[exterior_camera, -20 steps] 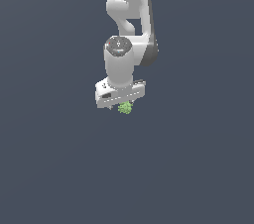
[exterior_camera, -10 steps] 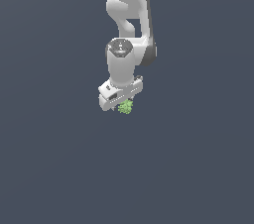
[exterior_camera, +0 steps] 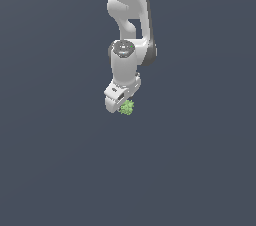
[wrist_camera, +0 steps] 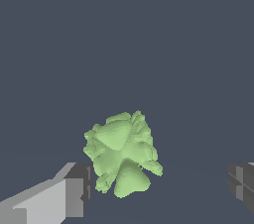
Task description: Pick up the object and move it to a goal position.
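The white gripper points downward with its jaws spread wide. The light-green lump sits between the fingertips, touching or almost touching one dark pad and well apart from the other. In the exterior view the lump shows just under the gripper.

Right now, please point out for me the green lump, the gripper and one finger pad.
green lump [wrist_camera: 121, 156], wrist view, middle of its bumpy body
gripper [exterior_camera: 121, 98], exterior view, white hand just above the lump
finger pad [wrist_camera: 79, 188], wrist view, dark pad face beside the lump
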Action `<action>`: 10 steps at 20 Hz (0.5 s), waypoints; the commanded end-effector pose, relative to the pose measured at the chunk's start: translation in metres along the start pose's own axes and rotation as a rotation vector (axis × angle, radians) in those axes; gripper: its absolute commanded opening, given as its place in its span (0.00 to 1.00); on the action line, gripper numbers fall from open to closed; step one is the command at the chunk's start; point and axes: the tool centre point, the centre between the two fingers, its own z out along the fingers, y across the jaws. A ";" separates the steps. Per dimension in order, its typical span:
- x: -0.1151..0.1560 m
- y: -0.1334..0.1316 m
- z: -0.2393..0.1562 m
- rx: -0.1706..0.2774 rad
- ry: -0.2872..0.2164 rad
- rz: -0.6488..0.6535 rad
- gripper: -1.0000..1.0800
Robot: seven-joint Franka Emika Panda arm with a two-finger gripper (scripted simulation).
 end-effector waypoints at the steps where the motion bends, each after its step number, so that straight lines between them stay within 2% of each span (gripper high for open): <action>1: -0.002 -0.005 0.004 -0.001 0.003 -0.072 0.96; 10: -0.007 -0.019 0.012 -0.004 0.009 -0.249 0.96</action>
